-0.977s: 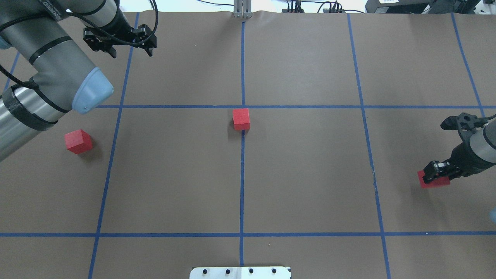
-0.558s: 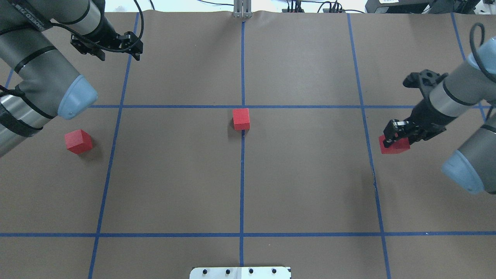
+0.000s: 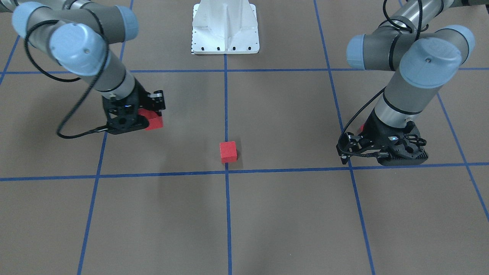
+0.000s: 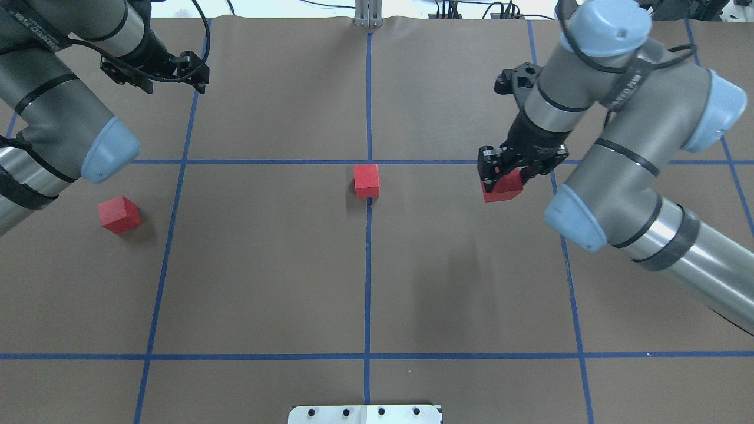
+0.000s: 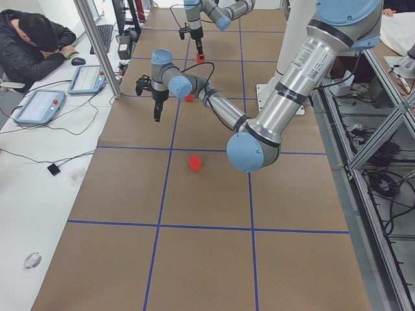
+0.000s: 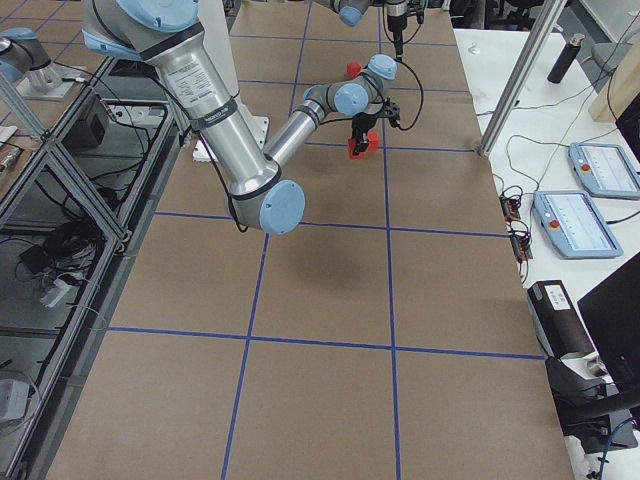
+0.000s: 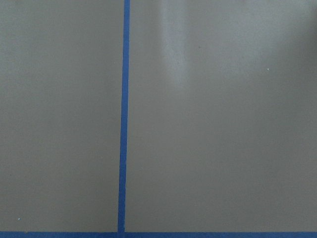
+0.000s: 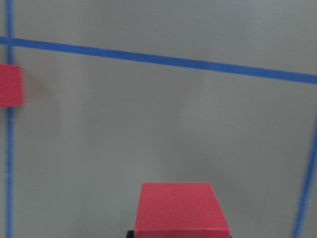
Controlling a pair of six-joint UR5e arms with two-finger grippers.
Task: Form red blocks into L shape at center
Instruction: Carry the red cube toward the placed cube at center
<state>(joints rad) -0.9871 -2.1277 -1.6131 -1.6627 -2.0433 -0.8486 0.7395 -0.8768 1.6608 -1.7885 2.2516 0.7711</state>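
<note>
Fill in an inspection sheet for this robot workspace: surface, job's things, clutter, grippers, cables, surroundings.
Surface: brown floor with a blue tape grid; centre crossing.
Job's things: three red blocks: centre block just robot-side of the crossing; left block loose on the floor; held block.
Clutter: nothing seen.
Grippers: right gripper shut on the held block, raised off the floor; left gripper open, empty.
Cables: black cable looping off the right arm.
Surroundings: white robot base; person at a side desk with tablets.
</note>
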